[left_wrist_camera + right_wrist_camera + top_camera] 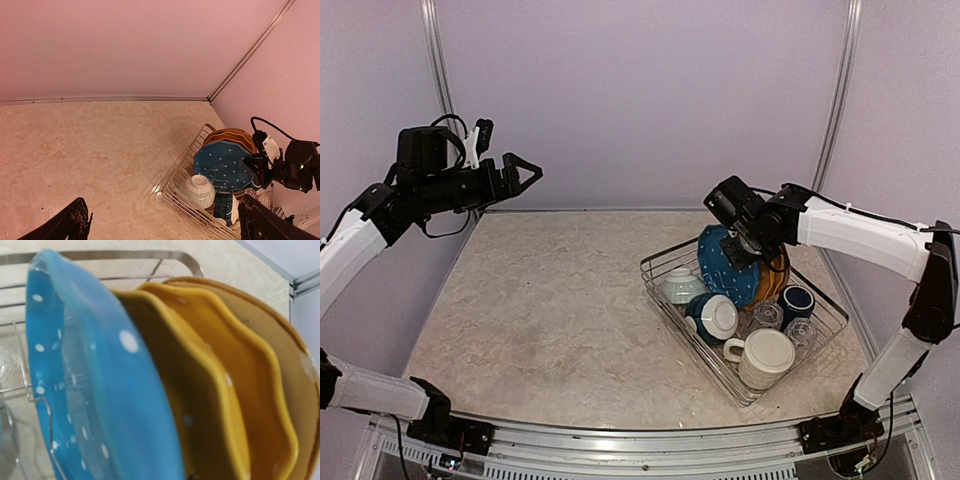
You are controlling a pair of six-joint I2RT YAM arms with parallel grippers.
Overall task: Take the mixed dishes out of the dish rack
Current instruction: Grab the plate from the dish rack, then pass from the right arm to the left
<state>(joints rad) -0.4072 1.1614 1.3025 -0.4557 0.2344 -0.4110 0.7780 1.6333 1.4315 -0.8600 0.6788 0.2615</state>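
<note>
The silver wire dish rack [658,262] stands at the right of the table. In it stand a blue dotted plate [722,262] and orange plates [777,282]. It also holds a pale bowl [680,287], a dark-blue bowl [715,316], a navy mug [796,300], clear glasses [767,316] and a large cream mug [766,357]. My right gripper [752,252] is at the top edge of the blue plate [100,390], beside the orange plates [210,390]; its fingers do not show. My left gripper [525,172] is open, empty and high at the far left. No cream floral plate shows.
The rack's rim [110,254] runs behind the plates. In the left wrist view the rack [176,172] lies at the table's right corner, near the right wall [280,90]. Bare stone-patterned tabletop [550,300] spreads left of the rack.
</note>
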